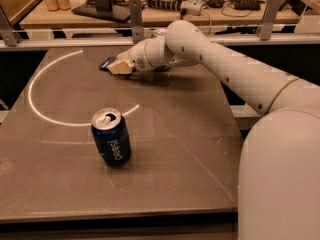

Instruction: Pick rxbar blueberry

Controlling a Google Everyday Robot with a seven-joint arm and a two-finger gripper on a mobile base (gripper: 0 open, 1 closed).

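Observation:
The rxbar blueberry is a small flat dark navy packet lying on the dark table at the far side, just inside the white arc. My gripper is cream-coloured, low over the table and right against the packet's right end, covering part of it. My white arm reaches in from the right.
A dark blue Pepsi can stands upright in the middle of the table. A white arc is marked on the table's left half. A metal rail runs along the far edge, with a cluttered desk behind it.

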